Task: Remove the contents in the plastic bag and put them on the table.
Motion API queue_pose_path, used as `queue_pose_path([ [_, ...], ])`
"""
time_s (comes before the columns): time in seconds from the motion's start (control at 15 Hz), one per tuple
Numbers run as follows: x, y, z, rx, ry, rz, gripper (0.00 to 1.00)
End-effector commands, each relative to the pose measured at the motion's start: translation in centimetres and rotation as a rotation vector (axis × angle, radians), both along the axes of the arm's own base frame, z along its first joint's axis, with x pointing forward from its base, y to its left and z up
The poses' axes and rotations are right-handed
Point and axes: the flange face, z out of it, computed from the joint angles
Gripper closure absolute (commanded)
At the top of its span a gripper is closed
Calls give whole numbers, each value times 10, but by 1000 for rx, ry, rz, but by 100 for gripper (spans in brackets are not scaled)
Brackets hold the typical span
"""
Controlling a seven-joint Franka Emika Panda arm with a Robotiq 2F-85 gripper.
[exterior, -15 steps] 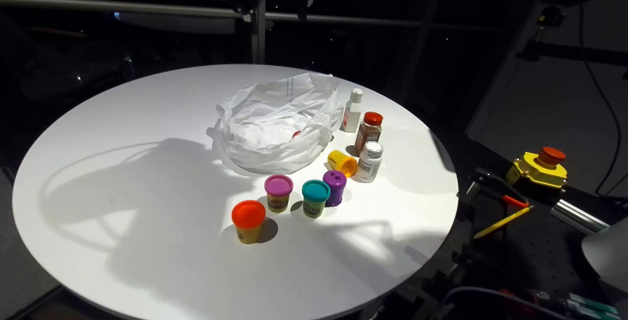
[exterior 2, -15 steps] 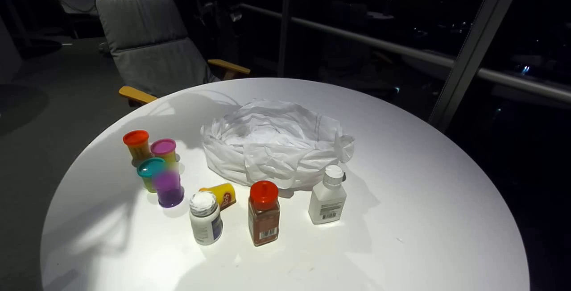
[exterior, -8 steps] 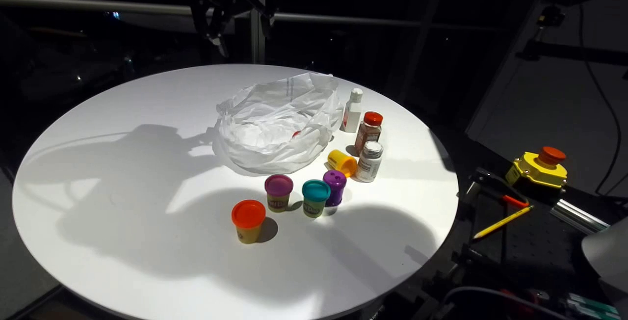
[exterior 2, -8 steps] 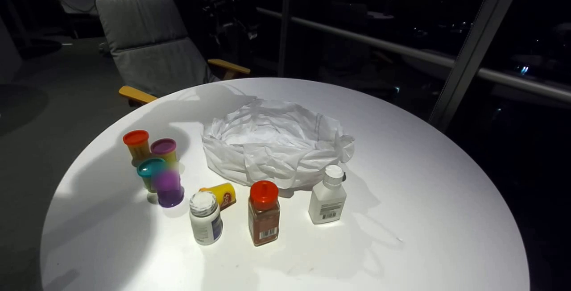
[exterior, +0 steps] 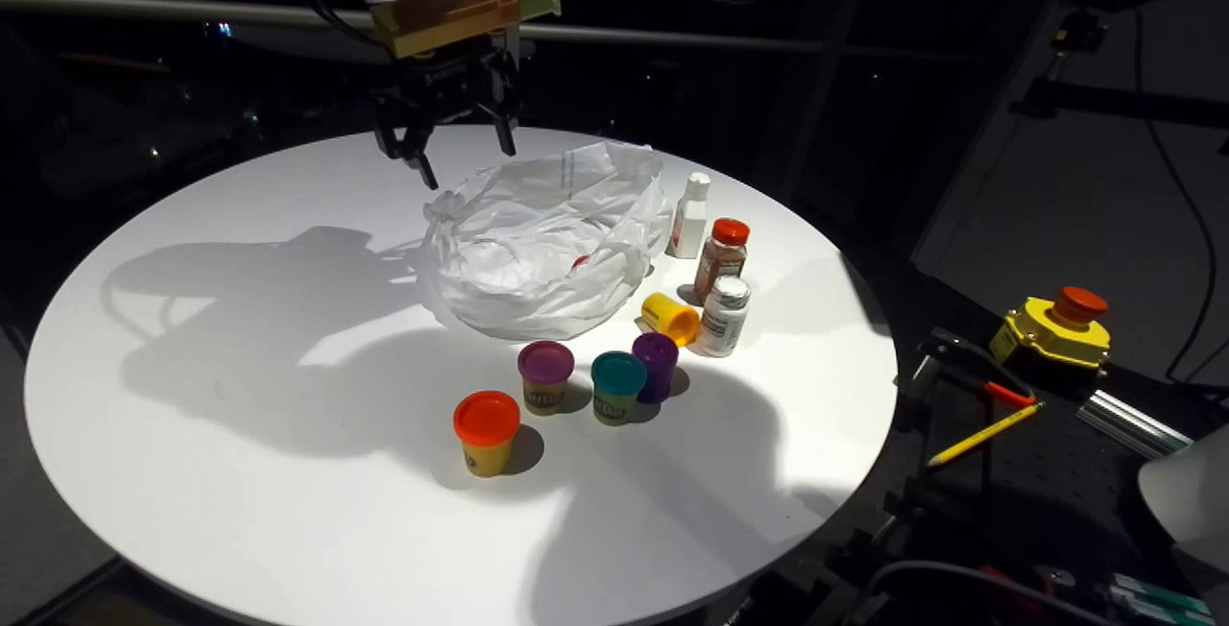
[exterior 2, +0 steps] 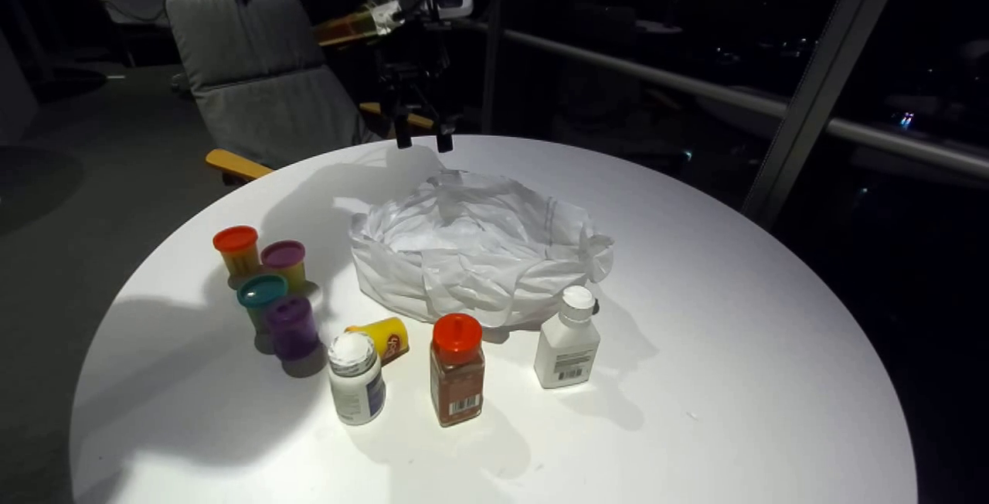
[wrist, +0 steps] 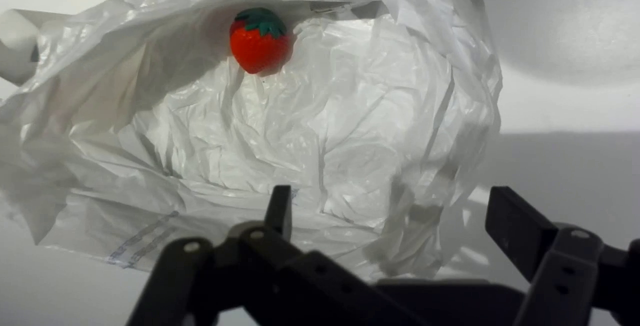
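The round white surface (exterior: 288,530) runs open to its rim on the side of the plastic bag (exterior: 538,307) away from the bottles; my room is there. The bag gapes upward, its blue printing too small to read. I hang my gripper (exterior: 469,166) above the bag's edge, fingers (wrist: 518,228) spread apart. Near the bag stand a red-capped jar (exterior 2: 457,384) and a white square bottle (exterior 2: 566,345), each with a barcode, and a round white bottle (exterior 2: 355,388). Between that one and the bag lies a yellow Play-Doh tub (exterior 2: 382,332), "Doh" legible on its red logo. An orange-lidded tub (exterior: 487,439), a pink-lidded tub (exterior: 544,379), a teal-lidded tub (exterior: 616,391) and a purple container (exterior 2: 292,330) stand near the bag too. Inside it, by the wall, sits a red strawberry (wrist: 258,46).
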Motion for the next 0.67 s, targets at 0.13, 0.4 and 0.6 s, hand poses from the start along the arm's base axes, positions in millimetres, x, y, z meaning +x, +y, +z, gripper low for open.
queue_pose_path([
  [0.13,11,-4,-36,10,46,-37,0],
  [0.4,20,-2,-42,21,50,-50,0],
  [0.6,21,-2,-37,21,47,-52,0],
])
